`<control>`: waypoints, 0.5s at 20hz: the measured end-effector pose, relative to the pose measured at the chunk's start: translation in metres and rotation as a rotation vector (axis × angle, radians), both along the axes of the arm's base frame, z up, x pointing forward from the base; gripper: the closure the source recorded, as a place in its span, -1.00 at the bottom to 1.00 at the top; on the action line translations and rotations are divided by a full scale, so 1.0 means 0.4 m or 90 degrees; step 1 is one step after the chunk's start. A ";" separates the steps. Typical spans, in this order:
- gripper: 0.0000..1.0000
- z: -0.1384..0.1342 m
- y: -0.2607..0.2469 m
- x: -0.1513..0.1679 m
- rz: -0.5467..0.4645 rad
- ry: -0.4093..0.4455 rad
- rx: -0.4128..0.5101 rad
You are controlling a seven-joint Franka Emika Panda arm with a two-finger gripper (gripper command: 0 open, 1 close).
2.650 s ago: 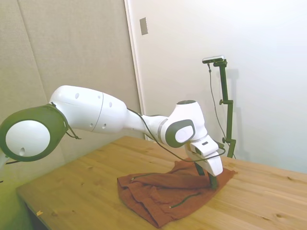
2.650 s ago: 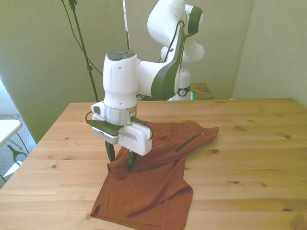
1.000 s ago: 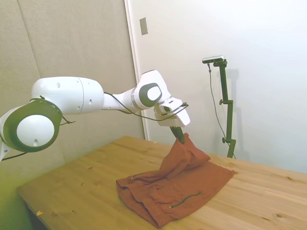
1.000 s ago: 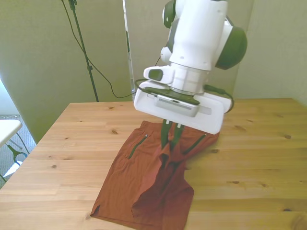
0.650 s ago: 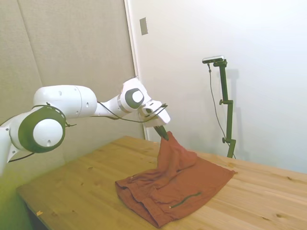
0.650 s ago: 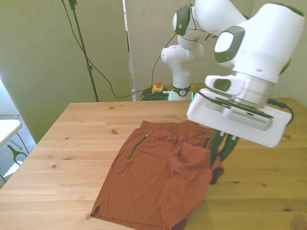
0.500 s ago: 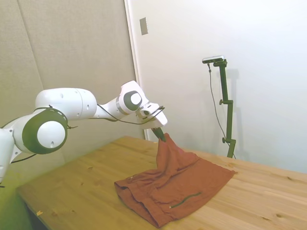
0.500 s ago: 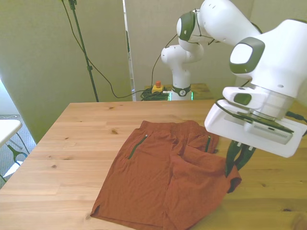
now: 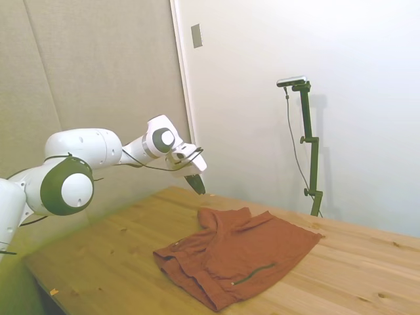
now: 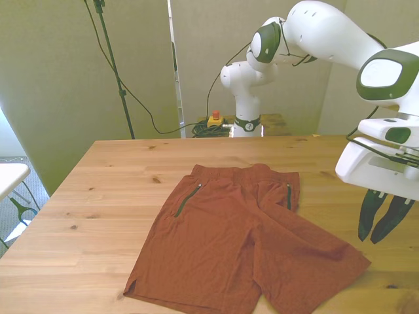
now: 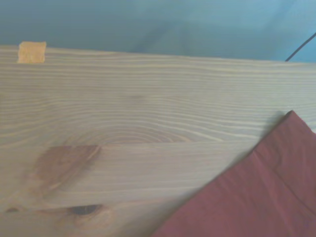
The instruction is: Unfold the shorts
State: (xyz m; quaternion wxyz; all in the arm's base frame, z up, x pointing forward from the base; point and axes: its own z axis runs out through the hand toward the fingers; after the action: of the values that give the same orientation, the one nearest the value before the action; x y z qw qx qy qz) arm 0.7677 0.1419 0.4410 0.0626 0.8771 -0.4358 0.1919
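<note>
The rust-orange shorts lie spread on the wooden table with both legs apart and the waistband toward the far edge. Dark zip lines show on each side near the waist. My gripper hangs above the table at the front view's right, just beyond the right leg's hem, only slightly open and holding nothing. In the side view the gripper is raised above the far corner of the shorts. The wrist view shows one corner of the shorts on bare wood.
A small yellow tape piece sits near the table's edge in the wrist view. A yellow and red button box and cables lie on a wooden surface behind the table. Bare wood surrounds the cloth.
The gripper lifted a fold of the shorts and carried it toward the front view's right. It has now let go; the leg lies flat and the gripper has moved off the cloth.
</note>
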 end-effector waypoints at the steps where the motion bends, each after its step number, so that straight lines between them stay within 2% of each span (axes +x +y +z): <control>1: -1.00 0.004 -0.014 0.000 0.000 0.009 0.018; 3: -1.00 0.038 -0.085 -0.008 0.017 0.041 0.065; 5: -1.00 0.103 -0.210 -0.047 0.024 0.088 0.104; 8: -1.00 0.217 -0.387 -0.166 0.035 0.170 0.160; 10: -1.00 0.288 -0.446 -0.247 0.042 0.188 0.165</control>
State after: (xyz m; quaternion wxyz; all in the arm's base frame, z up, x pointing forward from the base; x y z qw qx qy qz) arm 0.6691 -0.0364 0.5564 0.0058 0.9103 -0.4138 0.0051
